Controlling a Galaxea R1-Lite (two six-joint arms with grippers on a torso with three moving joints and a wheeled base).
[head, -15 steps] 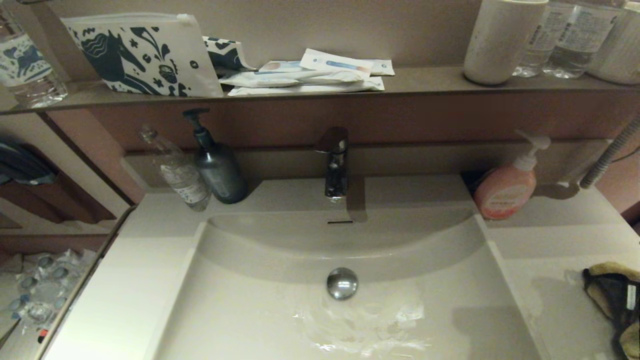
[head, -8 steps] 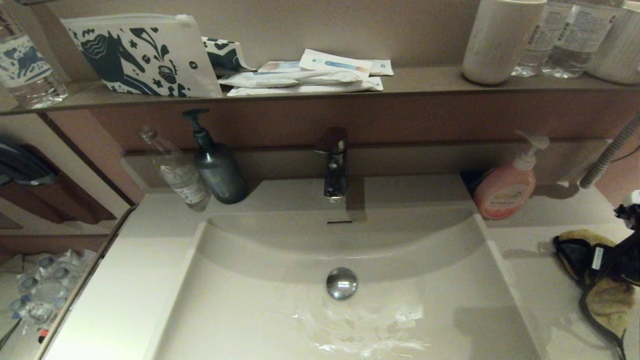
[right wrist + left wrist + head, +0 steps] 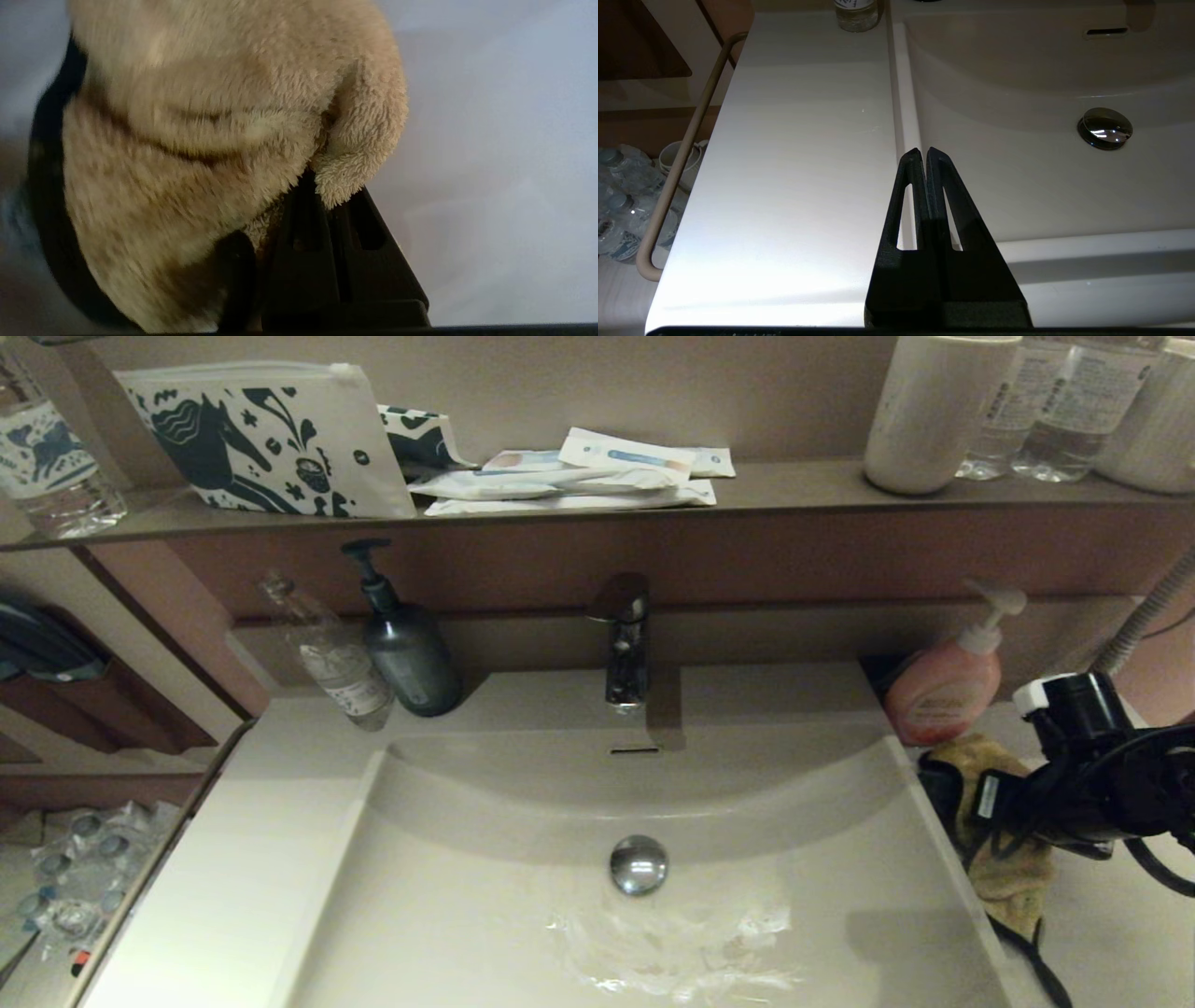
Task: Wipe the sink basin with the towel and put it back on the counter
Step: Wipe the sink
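Note:
The mustard-yellow towel [image 3: 1006, 885] with black edging hangs bunched from my right gripper [image 3: 990, 817], above the counter [image 3: 1102, 933] beside the right rim of the sink basin [image 3: 448, 915]. In the right wrist view the fluffy towel [image 3: 210, 116] covers the fingertips of the right gripper [image 3: 327, 186], which is shut on a fold of it. The chrome drain plug [image 3: 639, 864] and the overflow slot [image 3: 635, 749] sit mid-basin, with a wet smear [image 3: 672, 943] in front of the plug. My left gripper [image 3: 923, 151] is shut and empty over the basin's left rim.
A chrome faucet [image 3: 624, 644] stands behind the basin. A pink soap dispenser [image 3: 943, 691] is just behind the towel. A dark pump bottle [image 3: 406, 649] and a clear bottle [image 3: 336, 658] stand at the back left. The brown shelf [image 3: 794, 485] above carries a patterned pouch [image 3: 271, 439].
My right arm has come in from the right edge, carrying the towel left and farther back along the counter to the basin's right rim. The left gripper's earlier position is not shown.

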